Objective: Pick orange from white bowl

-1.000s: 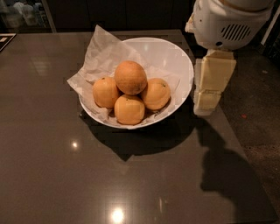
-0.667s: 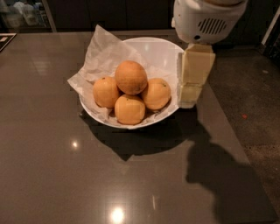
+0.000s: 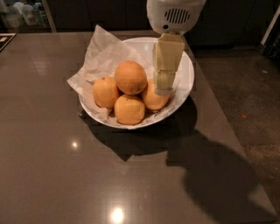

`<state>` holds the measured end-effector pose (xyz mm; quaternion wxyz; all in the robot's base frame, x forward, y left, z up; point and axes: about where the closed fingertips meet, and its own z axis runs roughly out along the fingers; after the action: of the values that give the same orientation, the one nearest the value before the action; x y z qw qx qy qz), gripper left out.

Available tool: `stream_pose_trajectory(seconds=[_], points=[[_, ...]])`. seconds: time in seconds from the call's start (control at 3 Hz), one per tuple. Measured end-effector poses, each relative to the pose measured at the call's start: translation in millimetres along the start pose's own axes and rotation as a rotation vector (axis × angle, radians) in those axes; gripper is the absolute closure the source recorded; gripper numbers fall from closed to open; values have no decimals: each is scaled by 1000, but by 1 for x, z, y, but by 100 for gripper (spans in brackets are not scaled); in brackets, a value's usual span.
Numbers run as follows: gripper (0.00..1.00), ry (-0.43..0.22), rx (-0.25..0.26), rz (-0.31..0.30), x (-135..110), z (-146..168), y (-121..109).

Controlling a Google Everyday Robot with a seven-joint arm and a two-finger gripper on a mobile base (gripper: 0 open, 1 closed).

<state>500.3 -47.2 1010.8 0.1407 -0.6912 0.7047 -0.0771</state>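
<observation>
The orange is the largest and deepest in colour. It sits on top of three smaller, paler fruits in the white bowl, which is lined with crumpled white paper. My gripper hangs from its white wrist housing over the right part of the bowl. Its pale yellow fingers point down, just right of the orange and in front of the right-hand small fruit. It holds nothing that I can see.
The bowl stands on a dark glossy table near its right edge. To the right the dark floor drops away. Dark cabinets line the back.
The gripper has moved left, from beside the bowl's right rim to over the bowl's inside, close to the orange. The fruits and bowl have not moved.
</observation>
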Motion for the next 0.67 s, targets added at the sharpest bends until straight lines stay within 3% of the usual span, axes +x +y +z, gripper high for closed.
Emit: stream_pose_trajectory(seconds=[0.67], points=[[10,-6,-89,40,-13,38,-16]])
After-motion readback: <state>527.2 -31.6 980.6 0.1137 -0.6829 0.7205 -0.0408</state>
